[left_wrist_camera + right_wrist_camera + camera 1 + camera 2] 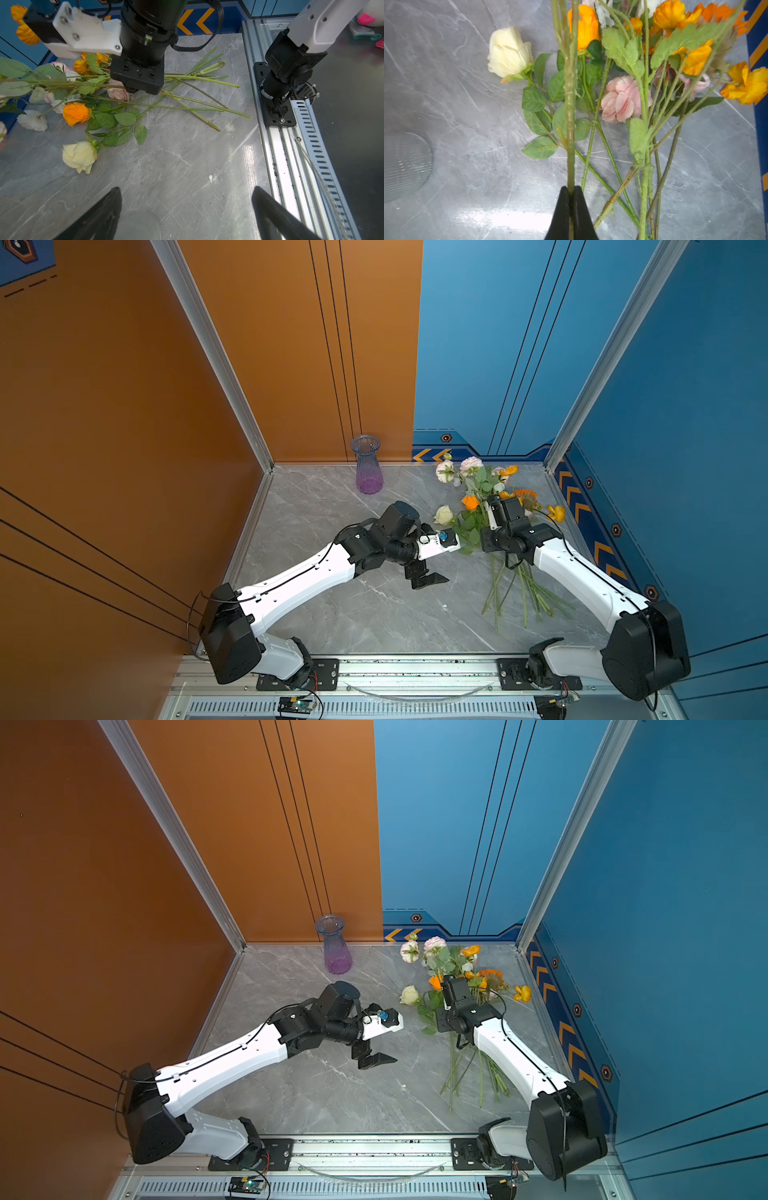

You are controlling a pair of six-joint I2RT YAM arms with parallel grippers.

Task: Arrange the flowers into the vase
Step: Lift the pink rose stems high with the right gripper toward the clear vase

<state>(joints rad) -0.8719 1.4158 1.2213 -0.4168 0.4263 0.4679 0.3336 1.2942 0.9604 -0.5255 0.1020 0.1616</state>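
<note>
Right end effector pinching a stem, flowers lengthwise, blooms toward back wall

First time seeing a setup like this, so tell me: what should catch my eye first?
A bright heap of flowers, pink, cream and orange, lies on the right of the table. The right claw is pinched shut on one green stem, while the purple-tinted vase stands empty at the back and the left claw hangs open.
</note>
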